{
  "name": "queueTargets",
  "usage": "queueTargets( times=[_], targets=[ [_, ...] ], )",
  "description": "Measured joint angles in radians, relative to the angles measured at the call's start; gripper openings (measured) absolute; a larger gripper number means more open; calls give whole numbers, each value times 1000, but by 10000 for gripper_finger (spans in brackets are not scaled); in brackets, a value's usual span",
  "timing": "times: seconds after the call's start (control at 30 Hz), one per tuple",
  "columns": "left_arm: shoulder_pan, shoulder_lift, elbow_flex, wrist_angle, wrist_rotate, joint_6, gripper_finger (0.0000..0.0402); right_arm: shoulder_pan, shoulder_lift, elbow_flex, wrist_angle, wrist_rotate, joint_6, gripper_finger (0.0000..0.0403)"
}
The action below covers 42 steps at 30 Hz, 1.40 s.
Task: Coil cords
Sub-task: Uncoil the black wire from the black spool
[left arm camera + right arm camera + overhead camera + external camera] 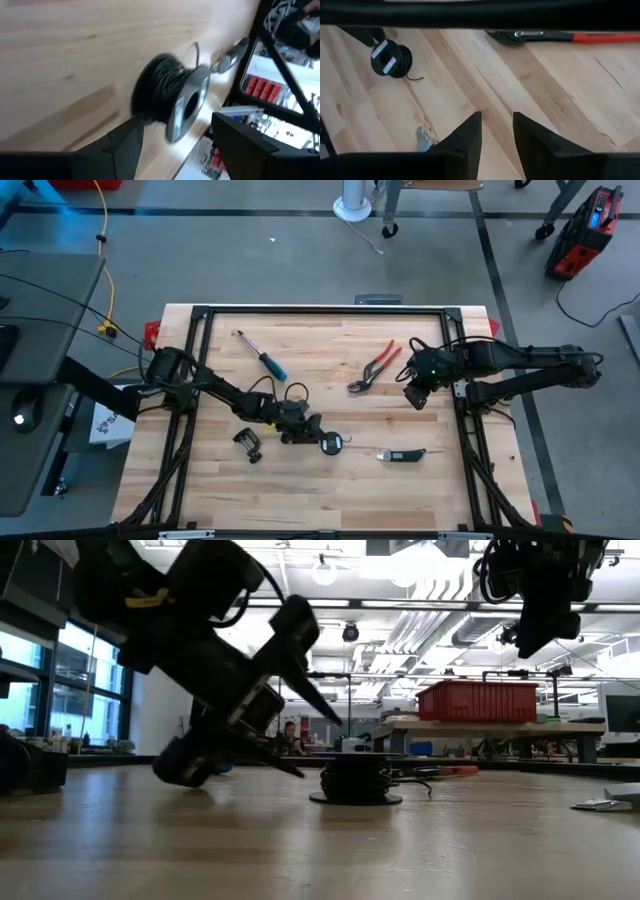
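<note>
The small black reel (331, 444) rests flat on one flange on the wood table, with dark thin cord wound on it. A short free end of the cord (415, 77) sticks out. My left gripper (312, 434) is open and tipped down just to the left of the reel. In the left wrist view its fingers (125, 145) stand wide on either side, short of the reel (170, 102). My right gripper (414, 397) hangs slightly open and empty above the table's right half, near the red pliers (375, 367).
A blue-handled screwdriver (262, 358) lies at the far left. A black clip (248, 443) lies left of the reel, and a dark hand tool (402, 455) lies to its right. Black frame rails (320, 310) run along the table's edges.
</note>
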<state>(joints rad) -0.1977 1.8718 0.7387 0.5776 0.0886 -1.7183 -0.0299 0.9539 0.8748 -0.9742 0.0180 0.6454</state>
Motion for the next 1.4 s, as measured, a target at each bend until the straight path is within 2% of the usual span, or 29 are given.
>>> queueTargets(
  times=[0.27,0.37,0.47,0.63,0.83,1.0,1.1,1.2,1.3,1.4],
  targets=[
    [-6,74,101,-2,-2,13,227,0,0,0,15,0,-9,106],
    [-8,80,123,-12,-9,24,211,0,0,0,16,-3,-7,106],
    [-8,79,146,-34,-9,26,160,0,0,0,17,-4,-18,106],
    [-8,79,151,-47,-31,53,22,0,0,0,38,-4,-40,106],
    [5,60,151,-34,-47,79,4,0,-28,0,123,-3,-89,106],
    [44,-101,151,-73,17,313,1,0,-78,0,303,-68,-176,106],
    [80,-239,151,-207,76,474,1,0,-87,0,430,-203,-246,106],
    [123,-385,151,-291,125,571,1,1,-75,0,526,-309,-262,106],
    [171,-512,151,-344,136,581,1,12,-45,0,611,-304,-272,106],
    [219,-600,151,-390,127,511,1,45,0,0,729,-216,-356,106]
  ],
)
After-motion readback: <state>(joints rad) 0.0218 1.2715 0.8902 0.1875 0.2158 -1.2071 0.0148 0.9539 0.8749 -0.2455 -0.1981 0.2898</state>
